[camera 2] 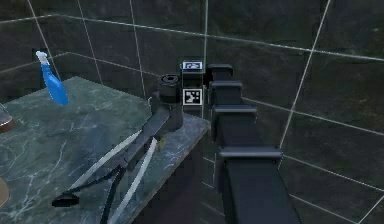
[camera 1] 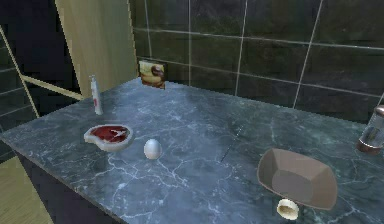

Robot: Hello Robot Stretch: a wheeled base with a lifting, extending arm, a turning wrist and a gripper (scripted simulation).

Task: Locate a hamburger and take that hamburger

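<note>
The gripper lies over bare countertop holding nothing, and ahead, past a brown bowl, an egg and a red-filled dish, we see a yellow-and-brown printed box standing far back against the tiled wall.

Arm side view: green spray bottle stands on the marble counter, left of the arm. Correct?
One thing is wrong: the spray bottle is blue, not green. The arm side view shows it standing on the marble counter, left of the arm.
</note>
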